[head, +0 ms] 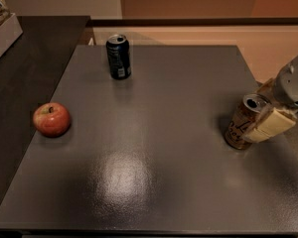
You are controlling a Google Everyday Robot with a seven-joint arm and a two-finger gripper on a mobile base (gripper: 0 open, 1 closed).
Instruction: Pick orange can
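The orange can stands near the right edge of the dark table, at the middle right of the frame. It is well apart from the dark blue can at the upper left and the red apple at the left. The gripper reaches in from the right edge of the frame and is at the can, its pale tip overlapping the can's right flank. We cannot tell whether it is clamped on the can or merely set around it. We judge the can light, its thin aluminium walls easy to dent and smooth enough to slip. We would grip it at mid-body, across the round, with moderate force, and keep it level in case it holds liquid
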